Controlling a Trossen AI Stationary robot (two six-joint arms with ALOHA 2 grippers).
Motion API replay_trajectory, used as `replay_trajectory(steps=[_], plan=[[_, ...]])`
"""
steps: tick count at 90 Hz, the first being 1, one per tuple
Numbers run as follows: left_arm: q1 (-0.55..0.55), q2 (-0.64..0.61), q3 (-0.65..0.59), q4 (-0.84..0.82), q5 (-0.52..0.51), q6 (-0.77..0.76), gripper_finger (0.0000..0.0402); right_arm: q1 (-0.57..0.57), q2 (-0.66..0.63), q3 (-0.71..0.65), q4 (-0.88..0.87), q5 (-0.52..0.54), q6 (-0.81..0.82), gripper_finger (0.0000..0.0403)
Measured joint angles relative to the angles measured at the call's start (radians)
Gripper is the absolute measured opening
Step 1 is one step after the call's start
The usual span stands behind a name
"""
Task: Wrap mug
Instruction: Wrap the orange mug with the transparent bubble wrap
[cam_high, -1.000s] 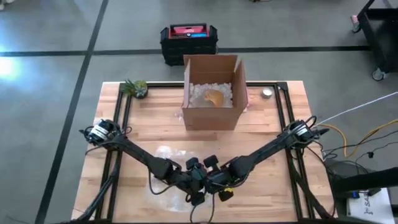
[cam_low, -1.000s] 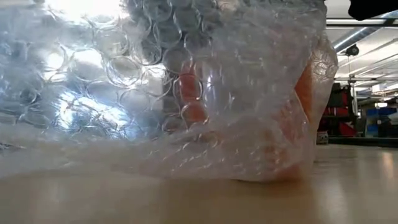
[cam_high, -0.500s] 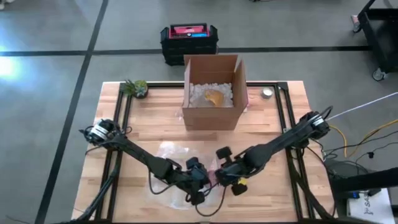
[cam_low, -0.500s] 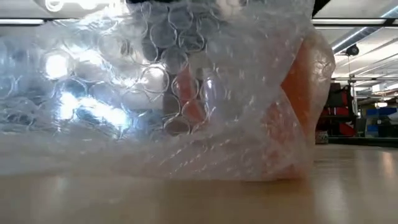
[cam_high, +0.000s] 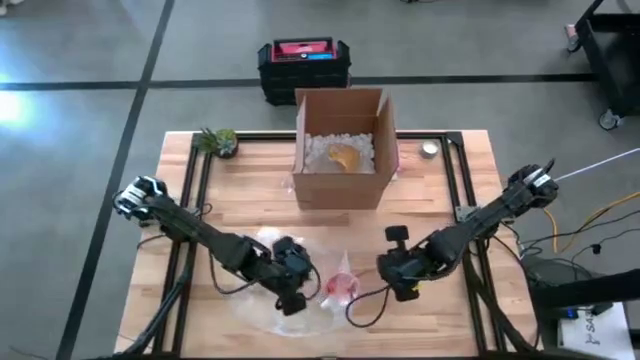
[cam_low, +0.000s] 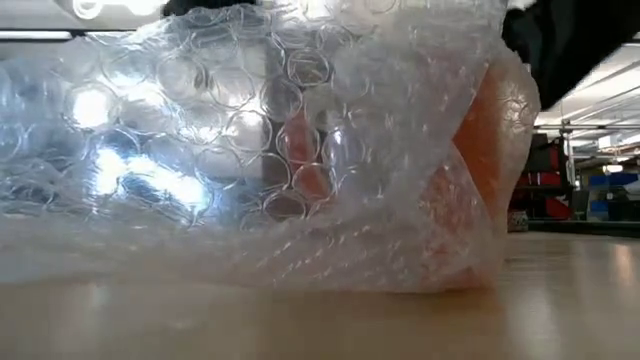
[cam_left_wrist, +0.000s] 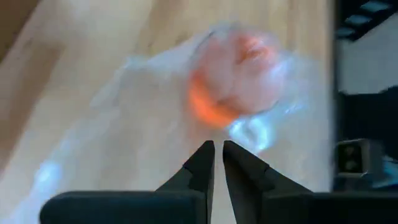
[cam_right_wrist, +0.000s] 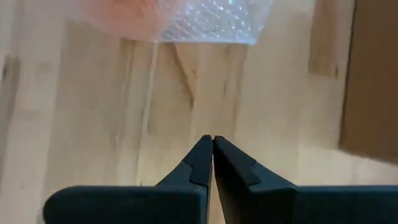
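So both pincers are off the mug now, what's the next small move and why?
Probably bring the left pincer back to the loose bubble wrap and fold it over the mug. A flap lies flat on the table, and the right pincer sits shut, clear of the bundle.

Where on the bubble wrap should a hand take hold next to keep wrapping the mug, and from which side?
Probably the loose flat flap of bubble wrap spread on the table on the left arm's side of the mug. It lies thin and free there, while over the mug it bulges. The left hand is beside it and could pinch the edge from above; the right hand sits apart on bare wood.
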Motion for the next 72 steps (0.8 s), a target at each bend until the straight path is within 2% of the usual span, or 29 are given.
replay_trajectory(steps=[13, 25, 37, 48, 59, 72], plan=[[-0.01, -0.034, -0.055, -0.287, 0.005, -0.288, 0.0082, 0.038, -0.016, -0.146, 0.189, 0.004, 0.085, 0.0], [-0.036, -0.084, -0.188, -0.329, 0.072, -0.489, 0.0154, 0.053, -0.004, -0.244, 0.392, 0.003, 0.087, 0.0], [-0.068, -0.138, -0.342, -0.237, 0.123, -0.642, 0.0217, 0.052, 0.015, -0.28, 0.478, 0.017, 0.054, 0.0], [-0.1, -0.176, -0.469, -0.138, 0.133, -0.748, 0.0247, 0.052, 0.015, -0.284, 0.487, 0.077, 0.025, 0.0], [-0.112, -0.182, -0.582, 0.065, 0.149, -0.772, 0.0246, 0.052, 0.014, -0.284, 0.502, 0.11, 0.01, 0.0], [-0.114, -0.168, -0.68, 0.273, 0.146, -0.754, 0.0213, 0.052, 0.028, -0.284, 0.534, 0.109, -0.011, 0.0]])
